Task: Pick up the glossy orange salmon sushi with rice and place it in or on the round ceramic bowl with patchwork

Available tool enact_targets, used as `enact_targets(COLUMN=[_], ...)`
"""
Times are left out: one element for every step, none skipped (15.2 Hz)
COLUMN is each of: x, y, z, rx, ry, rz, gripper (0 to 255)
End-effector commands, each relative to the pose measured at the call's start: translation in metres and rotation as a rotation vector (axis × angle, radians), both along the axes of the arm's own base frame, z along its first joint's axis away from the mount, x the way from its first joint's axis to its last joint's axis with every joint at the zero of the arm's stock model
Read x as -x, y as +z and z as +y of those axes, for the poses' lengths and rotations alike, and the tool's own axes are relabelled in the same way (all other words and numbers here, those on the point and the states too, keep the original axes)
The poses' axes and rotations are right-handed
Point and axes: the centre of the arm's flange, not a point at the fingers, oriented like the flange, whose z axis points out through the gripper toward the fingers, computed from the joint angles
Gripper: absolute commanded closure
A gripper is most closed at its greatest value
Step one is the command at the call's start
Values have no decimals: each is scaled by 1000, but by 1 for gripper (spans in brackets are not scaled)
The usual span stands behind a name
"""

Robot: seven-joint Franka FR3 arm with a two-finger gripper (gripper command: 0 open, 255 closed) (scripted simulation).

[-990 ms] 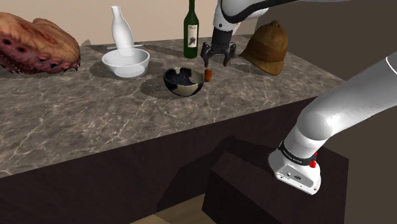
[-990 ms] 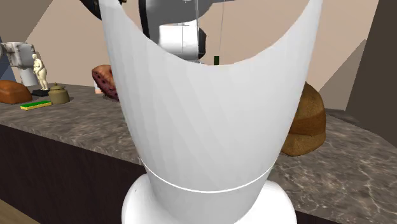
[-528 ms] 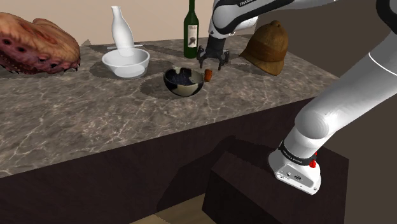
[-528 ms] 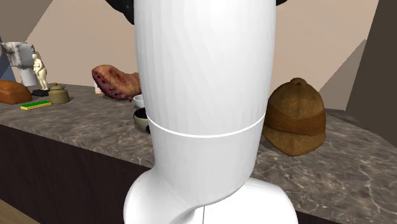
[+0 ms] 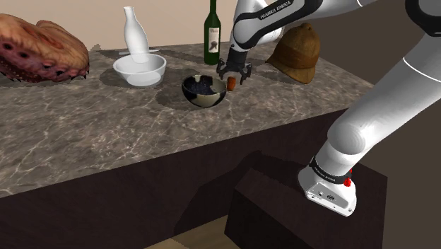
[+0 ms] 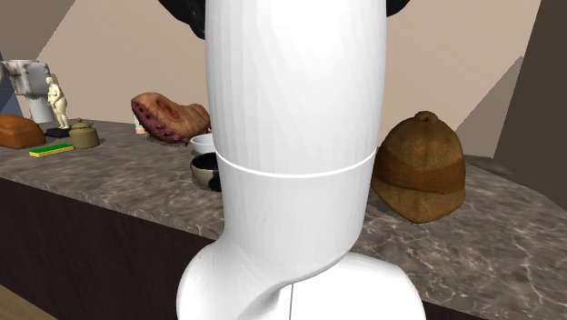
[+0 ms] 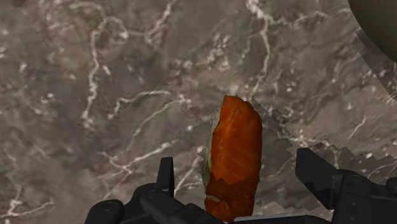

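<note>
Gripper [image 7: 237, 160] above the counter [image 7: 95, 95]: jaws apart, sushi [image 7: 234, 153] lying between them, touched by neither. I judge it light, soft, slick and easily crushed, so I would close gently across its narrow sides, low down.

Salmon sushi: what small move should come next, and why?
Probably ease the tool straight down a little before closing. Its fingers stand open on either side of the salmon sushi without touching it, and in the shoulder view the sushi shows just below the fingertips, beside the patchwork bowl.
</note>
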Motion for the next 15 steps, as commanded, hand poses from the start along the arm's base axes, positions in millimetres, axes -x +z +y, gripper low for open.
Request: enact_targets(x=[0,0,0,0,0,0,0,0,0,0,0,0,0,0,0], y=[-1,-1,-1,-1,-1,-1,-1,-1,-1,-1,-1,-1,-1,-1,-1], z=[0,0,0,0,0,0,0,0,0,0,0,0,0,0,0], rx=[0,0,0,0,0,0,0,0,0,0,0,0,0,0,0], ry=[0,0,0,0,0,0,0,0,0,0,0,0,0,0,0], rz=[0,0,0,0,0,0,0,0,0,0,0,0,0,0,0], gripper=[0,0,0,0,0,255,255,255,255,255,255,255,255,255,255])
